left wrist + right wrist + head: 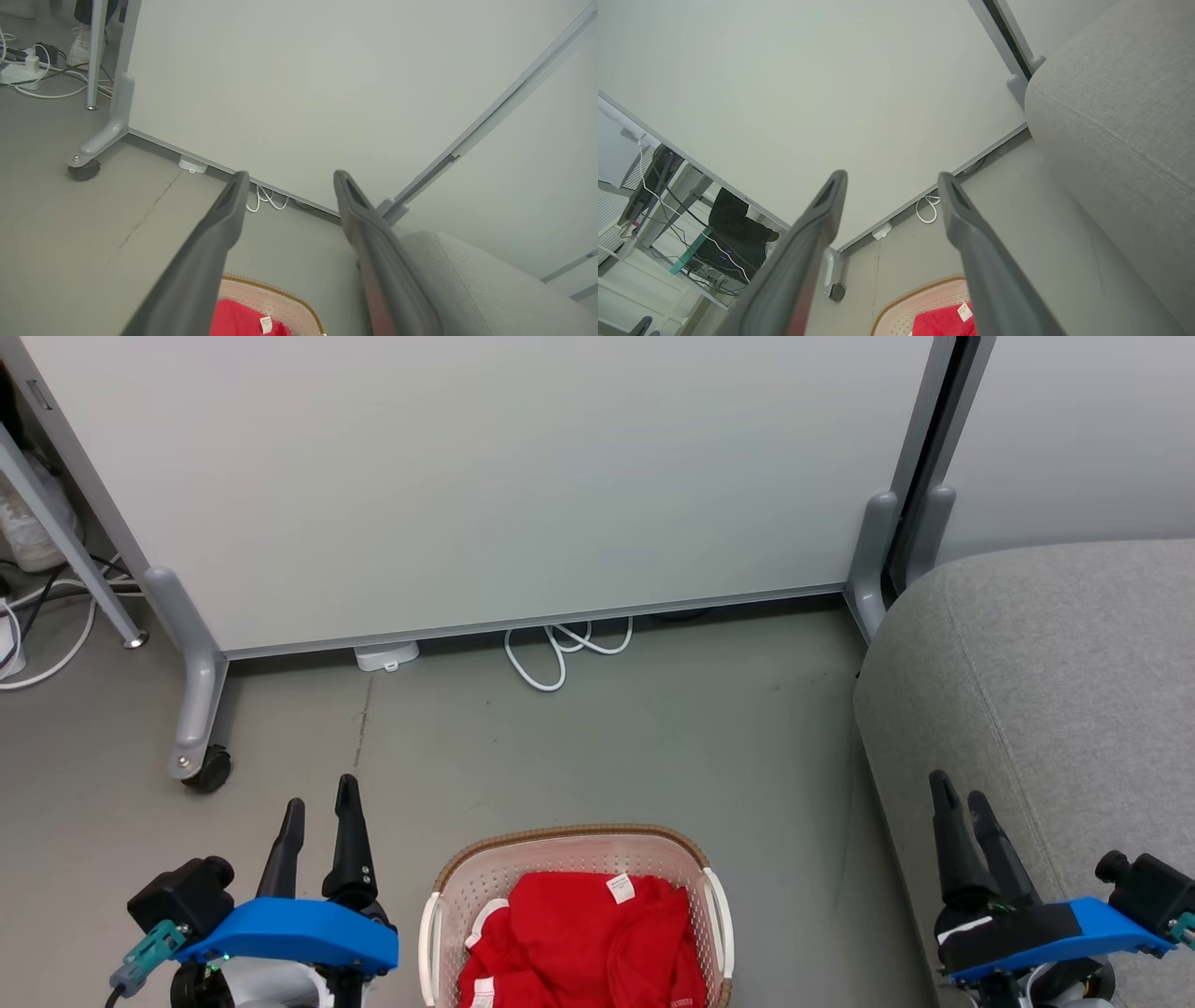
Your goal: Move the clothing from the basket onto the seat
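My left hand (322, 793) hovers above the floor (653, 737) to the left of the basket (569, 833), its two dark fingers spread apart with nothing between them. My right hand (957, 786) hangs on the other side, over the near edge of the seat (1055, 663). My right wrist view shows its fingers apart as well and empty.

The clothing (579, 933) lies in a crumpled red heap inside the basket, touched by neither hand. A small white label (620, 889) faces up at the far side of the heap, and white trim shows along its left side. The basket stands on the floor between my two hands, its brown rim towards the far side. The grey seat is to the right of it, near but not touching, and no garment lies on the part of it I can see.

Beyond the basket a pale partition panel (513, 476) stands on a grey foot with a castor (207, 770). A white cable (560, 653) loops out from under its lower edge.
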Controlling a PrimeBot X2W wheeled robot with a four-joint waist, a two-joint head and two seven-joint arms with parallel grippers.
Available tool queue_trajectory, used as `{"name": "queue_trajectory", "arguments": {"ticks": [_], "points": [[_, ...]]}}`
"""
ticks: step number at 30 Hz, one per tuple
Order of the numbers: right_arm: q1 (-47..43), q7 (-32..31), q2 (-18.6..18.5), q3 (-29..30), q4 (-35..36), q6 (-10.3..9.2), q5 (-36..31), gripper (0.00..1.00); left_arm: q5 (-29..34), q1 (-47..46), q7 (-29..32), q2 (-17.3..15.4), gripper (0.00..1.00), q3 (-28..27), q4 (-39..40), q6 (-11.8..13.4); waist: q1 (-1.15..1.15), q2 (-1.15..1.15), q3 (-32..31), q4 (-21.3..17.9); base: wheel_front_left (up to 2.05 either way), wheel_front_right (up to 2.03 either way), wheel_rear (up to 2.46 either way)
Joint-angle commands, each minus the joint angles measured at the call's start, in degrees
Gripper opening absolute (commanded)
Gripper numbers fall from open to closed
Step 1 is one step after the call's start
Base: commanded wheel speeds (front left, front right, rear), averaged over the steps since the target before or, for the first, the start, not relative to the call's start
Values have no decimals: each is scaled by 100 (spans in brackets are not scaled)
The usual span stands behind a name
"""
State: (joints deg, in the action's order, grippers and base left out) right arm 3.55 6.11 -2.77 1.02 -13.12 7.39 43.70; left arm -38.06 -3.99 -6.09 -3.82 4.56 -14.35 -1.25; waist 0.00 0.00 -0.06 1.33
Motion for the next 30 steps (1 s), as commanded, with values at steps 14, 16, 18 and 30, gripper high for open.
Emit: {"name": "queue_trajectory", "arguments": {"ticks": [14, 16, 18, 30], "points": [[1, 265, -13, -82, 70, 10, -959, 100, 1043, -178, -268, -115, 100, 274, 9, 137, 0, 0, -14, 53, 0, 0, 0], [-2, 288, -13, -98, 72, 10, -1085, 100, 1160, -175, -295, -122, 100, 295, 7, 147, 0, 0, -17, 59, 0, 0, 0], [-5, 327, -13, -107, 68, 11, -1207, 100, 1275, -171, -325, -129, 100, 309, 3, 170, 0, 0, -18, 65, 0, 0, 0], [-21, 486, -15, -172, 54, 12, -1903, 100, 1928, -190, -487, -153, 100, 476, -91, 140, 0, 0, -42, 118, 0, 0, 0]]}}
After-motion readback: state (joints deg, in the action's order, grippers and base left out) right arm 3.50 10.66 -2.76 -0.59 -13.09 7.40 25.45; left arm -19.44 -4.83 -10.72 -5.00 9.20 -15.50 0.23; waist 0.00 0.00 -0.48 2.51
